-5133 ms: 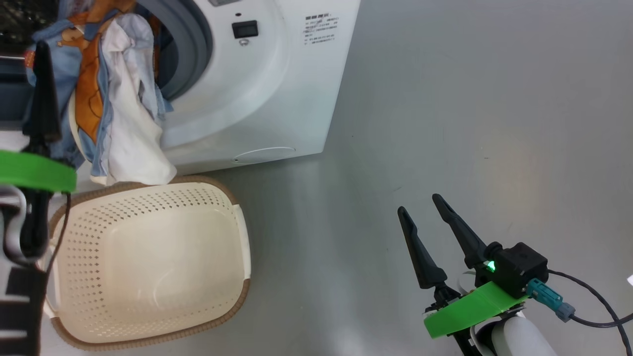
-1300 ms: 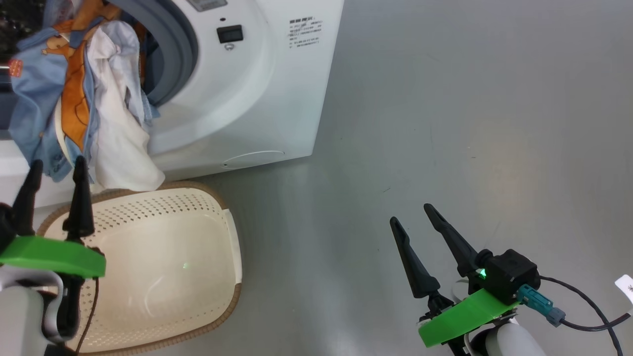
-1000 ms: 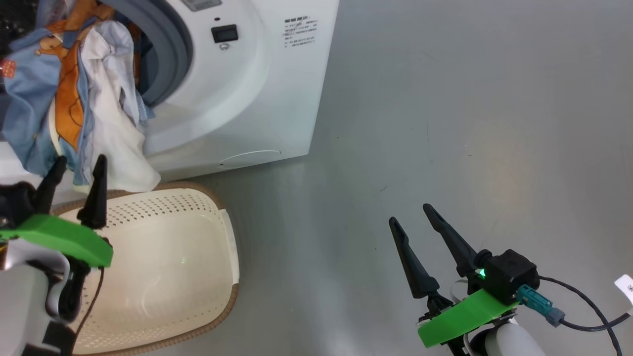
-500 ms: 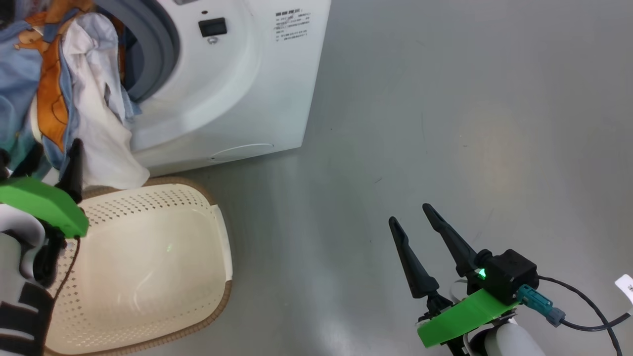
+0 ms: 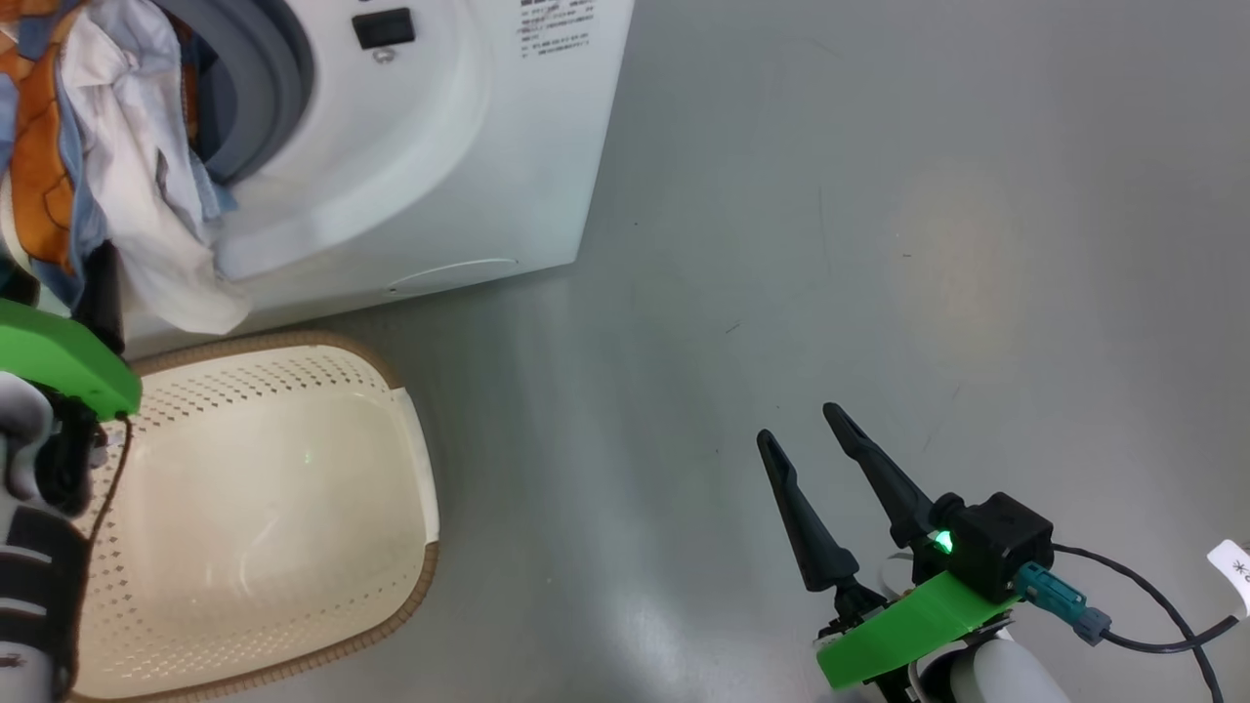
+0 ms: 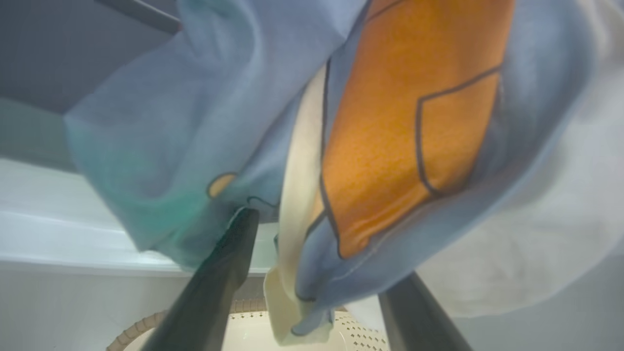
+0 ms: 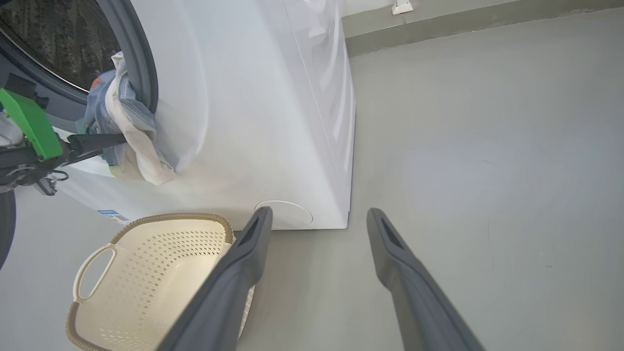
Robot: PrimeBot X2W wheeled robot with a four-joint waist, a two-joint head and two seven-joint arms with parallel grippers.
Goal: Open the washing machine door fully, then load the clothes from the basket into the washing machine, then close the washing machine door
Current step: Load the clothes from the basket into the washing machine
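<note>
The clothes (image 5: 127, 166), light blue with orange prints and white lining, hang out of the washing machine (image 5: 439, 146) over the lower lip of its grey-rimmed opening. My left gripper (image 5: 59, 278) is open just under them. In the left wrist view the clothes (image 6: 390, 122) droop between the left gripper's (image 6: 321, 229) spread fingers, and one fingertip is hidden behind the cloth. Nothing lies in the cream basket (image 5: 427, 571) on the floor below. My right gripper (image 5: 797, 423) is open over bare floor at the lower right. The door is out of view.
In the right wrist view the washing machine (image 7: 243, 122) has a round white flap (image 7: 283, 215) low on its front, with the basket (image 7: 170, 216) just before it. Grey floor stretches to the right. A cable (image 5: 1152, 605) trails from my right wrist.
The head camera has turned, sliding machine and basket left in the picture. My left gripper came down to the hanging clothes' lower edge. The right gripper stayed put.
</note>
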